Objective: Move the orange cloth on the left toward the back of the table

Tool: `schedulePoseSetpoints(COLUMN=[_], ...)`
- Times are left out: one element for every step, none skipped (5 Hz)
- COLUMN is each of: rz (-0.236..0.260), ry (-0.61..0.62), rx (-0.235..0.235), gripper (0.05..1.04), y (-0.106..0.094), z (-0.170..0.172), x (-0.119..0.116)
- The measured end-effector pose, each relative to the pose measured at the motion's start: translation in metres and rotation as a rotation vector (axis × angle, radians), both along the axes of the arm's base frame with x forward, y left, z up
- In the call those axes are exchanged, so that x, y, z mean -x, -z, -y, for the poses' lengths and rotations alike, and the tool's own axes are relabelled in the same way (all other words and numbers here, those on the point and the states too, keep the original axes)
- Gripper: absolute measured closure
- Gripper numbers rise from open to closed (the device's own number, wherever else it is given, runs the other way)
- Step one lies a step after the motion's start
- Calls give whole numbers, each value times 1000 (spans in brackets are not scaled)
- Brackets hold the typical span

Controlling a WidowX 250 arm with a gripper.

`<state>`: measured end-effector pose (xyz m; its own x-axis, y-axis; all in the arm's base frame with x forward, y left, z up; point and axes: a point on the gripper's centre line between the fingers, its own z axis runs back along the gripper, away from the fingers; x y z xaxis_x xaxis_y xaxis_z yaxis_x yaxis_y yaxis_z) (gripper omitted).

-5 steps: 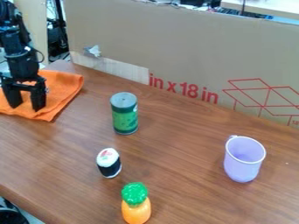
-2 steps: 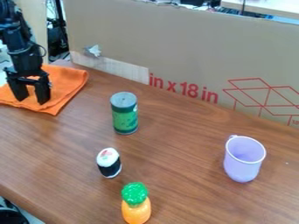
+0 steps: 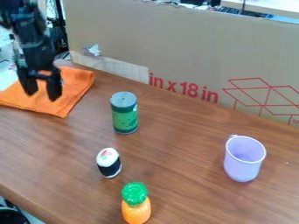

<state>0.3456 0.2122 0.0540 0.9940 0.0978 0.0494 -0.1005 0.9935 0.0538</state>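
OK so closest to the camera is a toy pineapple [image 3: 136,207], orange with a bumpy green top, well apart from the gripper [image 3: 41,92] on its camera side and over to the right as the camera sees it. At the lower left corner there's some dark round thing [image 3: 10,216] past the edge of the bench [image 3: 181,170], too cut off to name.

Next up, a sushi-shaped toy [image 3: 109,162], white on top with a black wrap, a bit closer to the gripper than the pineapple.

The purple cup [image 3: 242,164] is way off to the gripper's right in the view. It's upright with the mouth facing up and its handle on the far side. You can see the pale inner wall, but I can't make out the bottom.

The green canister [image 3: 125,118] stands upright nearer the gripper, also to its right. Grey lid's on, so no telling what's in it.

The gripper itself is open, fingers spread, right over the orange cloth [image 3: 73,94], which lies flat under and around it. Can't tell if they touch.

Behind all that, there's a big cardboard panel [image 3: 175,43] with red printing, reaching far to the gripper's right.
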Motion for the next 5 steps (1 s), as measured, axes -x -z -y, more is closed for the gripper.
schedulePoseSetpoints(rz=[-19, -60, -85, -86, -42], ry=[-40, -50, -44, -6, 61], rx=[-68, -100, -126, -127, -84], gripper=[83, 83, 83, 83, 83], y=[-30, -48, -76, -91, -94], z=[-1, 6, 25, 46, 68], x=[12, 21, 29, 33, 25])
